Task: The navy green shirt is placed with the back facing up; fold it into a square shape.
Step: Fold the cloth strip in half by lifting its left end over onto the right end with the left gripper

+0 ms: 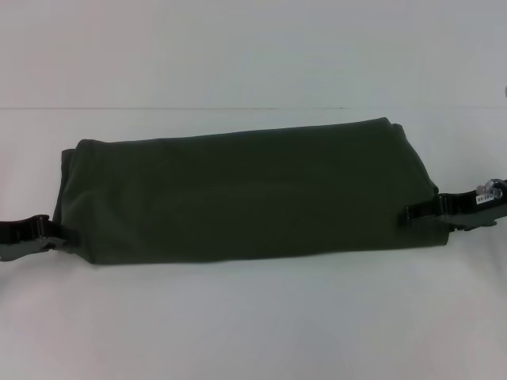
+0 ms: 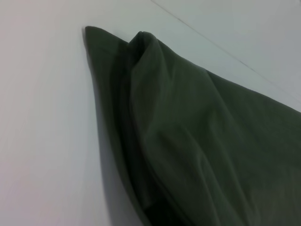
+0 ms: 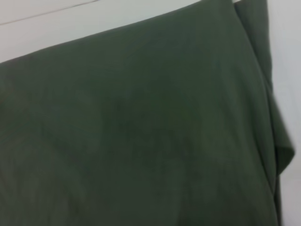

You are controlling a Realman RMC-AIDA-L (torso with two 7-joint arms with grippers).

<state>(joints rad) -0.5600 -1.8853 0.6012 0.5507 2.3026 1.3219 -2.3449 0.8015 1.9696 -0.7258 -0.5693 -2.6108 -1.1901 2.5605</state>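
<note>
The navy green shirt (image 1: 245,194) lies on the white surface (image 1: 253,324) as a long folded band, running across the head view from the robot's left to its right. Its upper face is plain, with no lettering showing. The far edge slopes slightly, higher toward the right end, and the near edge is fairly straight.

The left gripper (image 1: 54,237) sits low at the left end of the band, near its front corner, its black jaws reaching in to the cloth edge. They appear to be pinching the shirt's edge, though the contact is small and dark against the fabric, so this is not certain. The right gripper (image 1: 412,214) reaches in from the right side and its jaws overlap the right end of the band, seemingly pressed together on the fabric there.

The left wrist view shows the shirt's end (image 2: 188,141) up close: several layers stacked, the fold edges rising into a soft ridge and tapering to a point against the pale surface (image 2: 42,141). The right wrist view is almost filled by smooth green cloth (image 3: 131,132), with a folded edge running down one side and a strip of surface (image 3: 42,28) beyond the far hem. Neither wrist view shows its own jaws.
</note>
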